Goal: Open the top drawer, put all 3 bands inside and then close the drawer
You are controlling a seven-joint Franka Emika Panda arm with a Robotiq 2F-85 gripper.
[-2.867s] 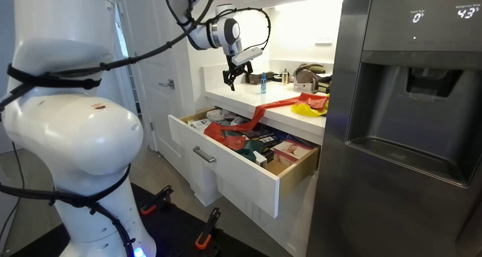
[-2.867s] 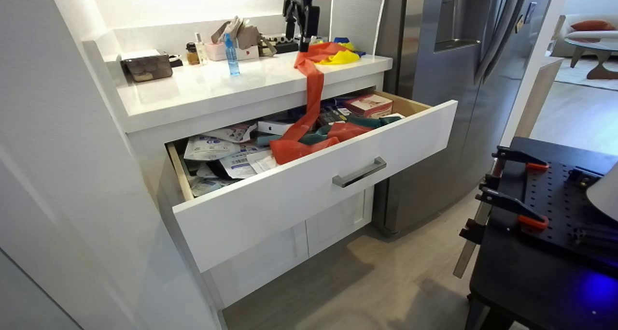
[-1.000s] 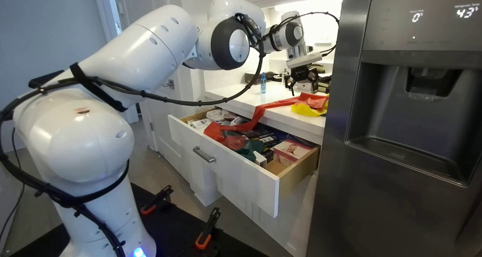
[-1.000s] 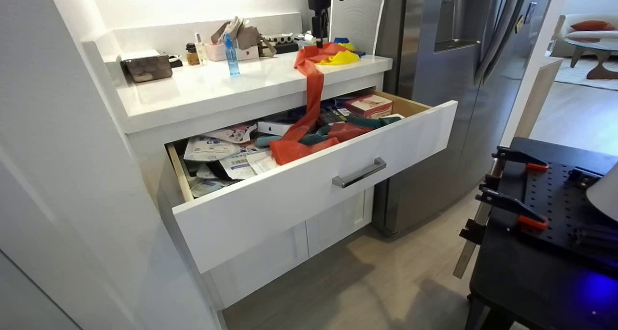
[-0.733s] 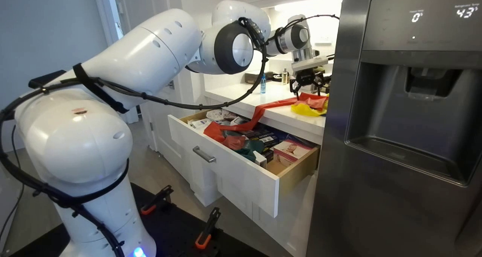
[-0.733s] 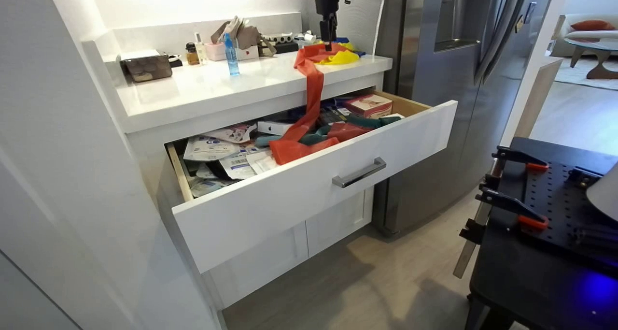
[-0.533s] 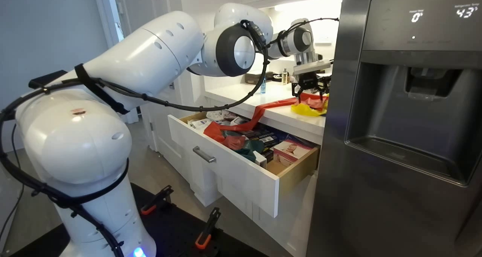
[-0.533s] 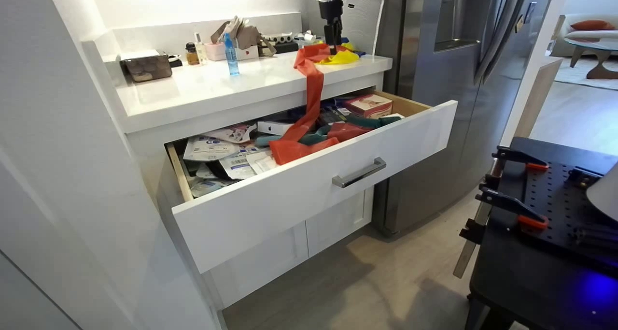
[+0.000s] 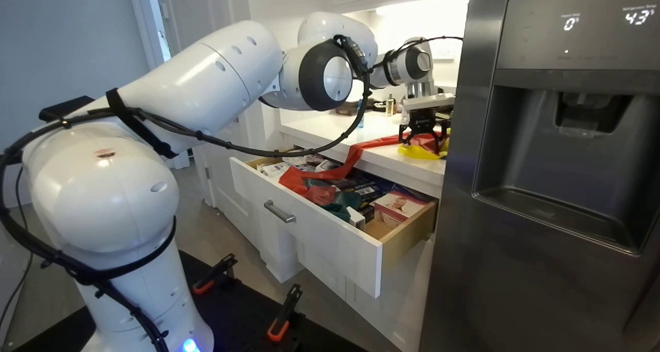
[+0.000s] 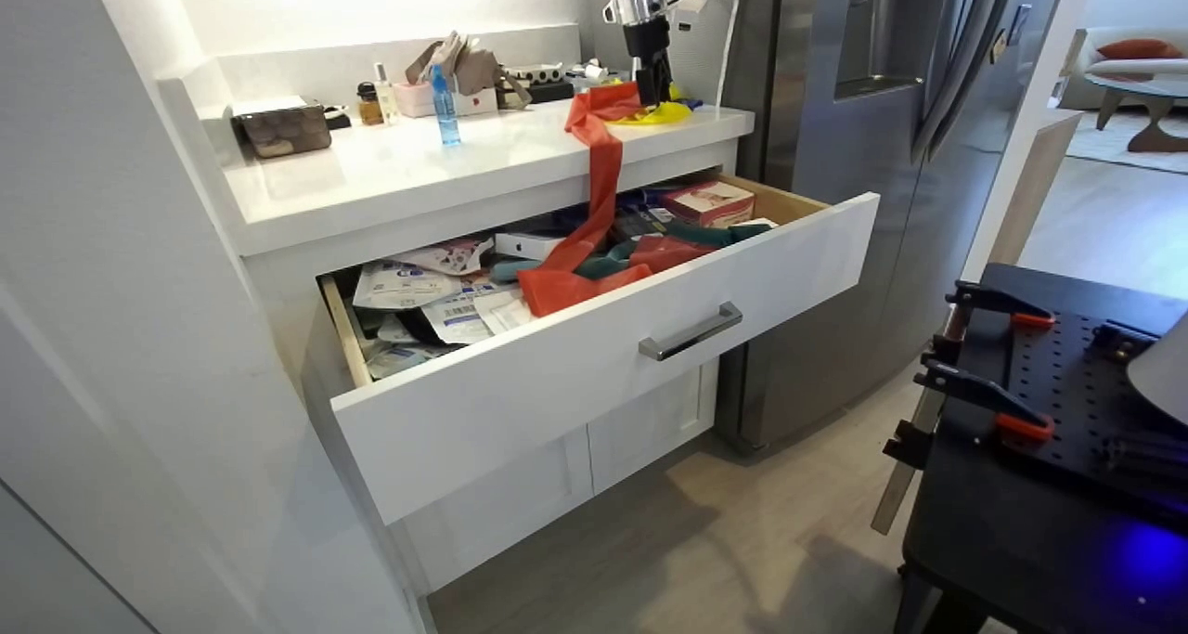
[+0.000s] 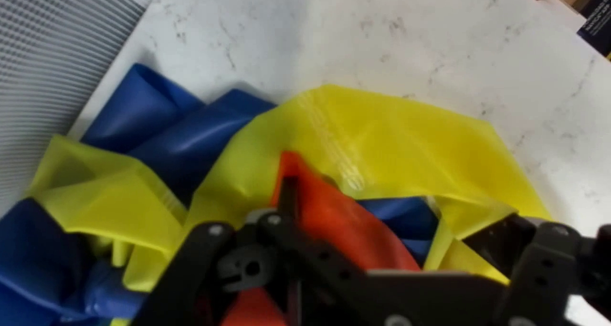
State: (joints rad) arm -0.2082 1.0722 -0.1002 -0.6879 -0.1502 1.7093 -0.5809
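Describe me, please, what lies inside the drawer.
Both exterior views show part of the red band, a green strip, packets and boxes. What lies beneath them is covered, as is the back of the drawer.

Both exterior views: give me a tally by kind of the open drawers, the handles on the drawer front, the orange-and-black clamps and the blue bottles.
Open drawers: 1
Drawer handles: 1
Orange-and-black clamps: 2
Blue bottles: 1
Total: 5

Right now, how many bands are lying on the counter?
3 by colour: the red band, running from the counter into the drawer; the yellow band, partly beneath the red; the blue band, partly under the yellow. More may be hidden underneath.
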